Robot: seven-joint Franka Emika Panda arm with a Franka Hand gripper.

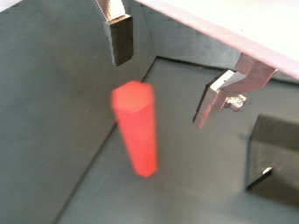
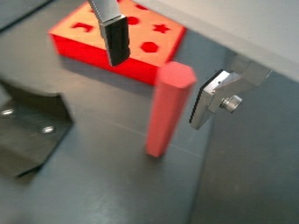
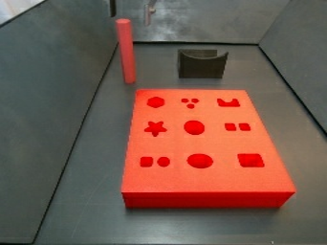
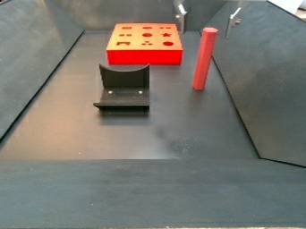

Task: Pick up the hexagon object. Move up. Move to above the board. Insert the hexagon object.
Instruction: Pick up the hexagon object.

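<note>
One hexagon object (image 4: 206, 58) is standing upright on the dark desk (image 4: 180, 125) inside grey walls, just right of one red board (image 4: 145, 43) showing empty cutouts; one fixture (image 4: 123, 87) is sitting nearer; the pincer (image 2: 163, 68) is hovering open above the peg, gripping nothing.

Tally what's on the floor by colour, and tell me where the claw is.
Red: 2 – peg, standing upright; board.
Dark grey: 1 – fixture.
Total: 3.
The claw hangs above the peg, one finger on each side, touching nothing.
</note>
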